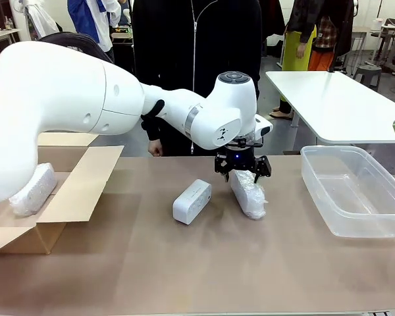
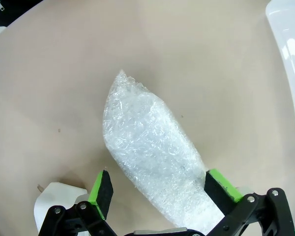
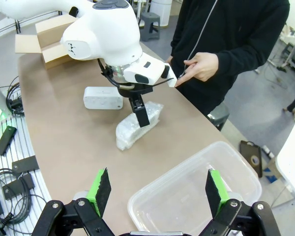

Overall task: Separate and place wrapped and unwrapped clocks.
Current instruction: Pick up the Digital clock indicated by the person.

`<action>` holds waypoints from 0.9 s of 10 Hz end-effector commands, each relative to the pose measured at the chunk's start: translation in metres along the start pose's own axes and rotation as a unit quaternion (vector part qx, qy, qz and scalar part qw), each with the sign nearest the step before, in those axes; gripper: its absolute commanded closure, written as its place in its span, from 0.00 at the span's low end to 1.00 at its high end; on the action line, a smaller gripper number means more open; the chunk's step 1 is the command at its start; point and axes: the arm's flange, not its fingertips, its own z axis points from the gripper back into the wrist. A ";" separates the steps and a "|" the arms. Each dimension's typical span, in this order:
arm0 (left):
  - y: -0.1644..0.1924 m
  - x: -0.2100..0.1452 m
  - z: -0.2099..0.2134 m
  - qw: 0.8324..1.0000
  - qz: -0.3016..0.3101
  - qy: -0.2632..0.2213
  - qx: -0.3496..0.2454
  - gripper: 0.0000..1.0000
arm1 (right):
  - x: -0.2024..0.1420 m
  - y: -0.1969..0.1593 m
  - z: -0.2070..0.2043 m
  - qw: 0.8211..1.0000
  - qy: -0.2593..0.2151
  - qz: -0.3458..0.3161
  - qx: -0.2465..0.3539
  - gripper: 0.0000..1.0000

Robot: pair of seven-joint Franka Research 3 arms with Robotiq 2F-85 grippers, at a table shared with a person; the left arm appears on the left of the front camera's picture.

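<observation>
A bubble-wrapped clock lies at mid-table, angled away from me. My left gripper hovers open just over its far end, green pads on either side of the bundle without touching it. To its left lies the bare white unwrapped clock, whose corner peeks in beside the left finger. Another wrapped clock rests in the open cardboard box. My right gripper hangs open and empty above the clear bin, well off from both clocks.
The empty clear plastic bin stands at the table's right. A person in black stands at the far edge, one hand raised near the left arm's wrist. The cardboard box takes up the table's left end.
</observation>
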 end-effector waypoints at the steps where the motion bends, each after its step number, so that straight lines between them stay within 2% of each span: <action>1: -0.008 0.006 -0.001 1.000 0.005 -0.008 0.023 0.00 | 0.000 -0.002 -0.002 1.000 -0.012 0.004 0.009 0.00; 9: -0.014 0.016 0.020 0.999 0.003 -0.027 0.030 0.00 | 0.000 -0.002 -0.002 1.000 -0.012 0.004 0.009 0.00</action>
